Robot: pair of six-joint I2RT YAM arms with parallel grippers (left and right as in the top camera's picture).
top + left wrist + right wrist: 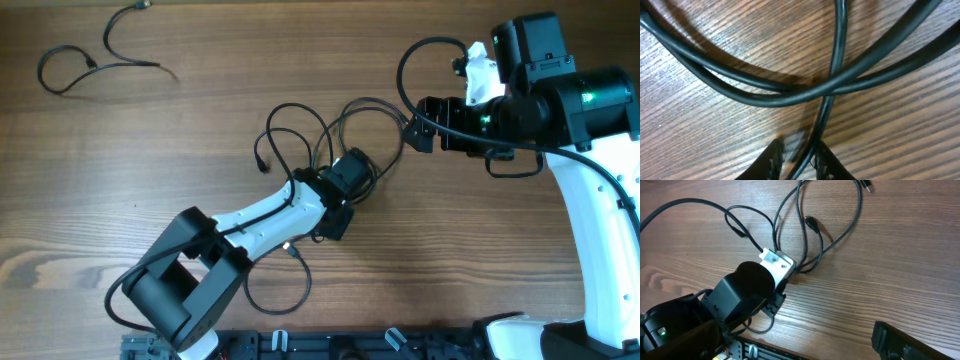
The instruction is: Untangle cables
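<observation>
A tangle of thin black cables (pixel 320 130) lies in loops at the table's middle, with one plug (pixel 262 163) at its left. My left gripper (pixel 350 175) is down on the tangle. In the left wrist view its fingertips (pixel 799 161) are close together and straddle one cable (pixel 837 45), with a gap left beside it. Two other strands (pixel 765 95) cross just ahead. My right gripper (pixel 410 135) is open high above the table, right of the tangle, holding nothing. The right wrist view shows the loops (pixel 815 245), a loose plug (pixel 812 225) and one of its fingers (pixel 895 342).
A separate black cable (pixel 100 62) curves at the far left of the table. Another thin black loop (pixel 295 290) lies by the left arm (pixel 260 225). A black rack (pixel 330 345) runs along the front edge.
</observation>
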